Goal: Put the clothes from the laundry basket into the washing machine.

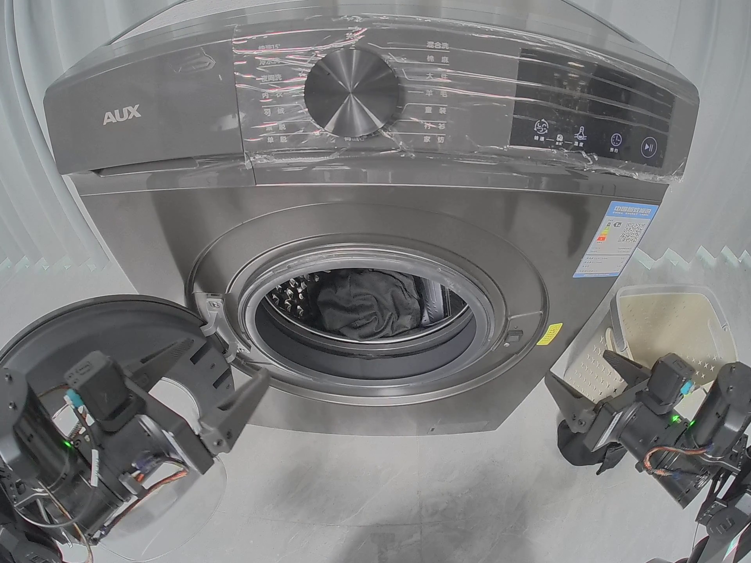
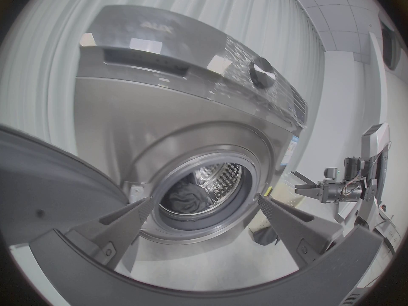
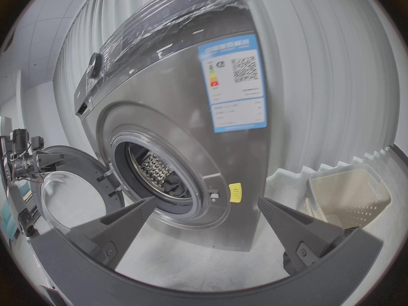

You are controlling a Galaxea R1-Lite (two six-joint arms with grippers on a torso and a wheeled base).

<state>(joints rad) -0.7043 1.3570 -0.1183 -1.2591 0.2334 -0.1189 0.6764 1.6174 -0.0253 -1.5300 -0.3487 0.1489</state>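
Observation:
The washing machine (image 1: 375, 197) stands with its round door (image 1: 102, 326) swung out to the left. Dark grey clothes (image 1: 364, 303) lie inside the drum, also seen as dark cloth (image 2: 185, 196) and a dark bundle (image 3: 172, 185) in the wrist views. A cream laundry basket (image 1: 704, 300) sits on the floor to the machine's right; its inside (image 3: 346, 196) looks bare. My left gripper (image 1: 223, 369) hangs open in front of the door, below and left of the drum opening, holding nothing. My right gripper (image 1: 583, 373) is open beside the basket, nothing between its fingers.
The open door (image 3: 76, 183) takes up the space at the left, close to my left arm. Pale floor (image 1: 407, 486) stretches in front of the machine. White curtains (image 1: 31, 197) hang behind and to both sides.

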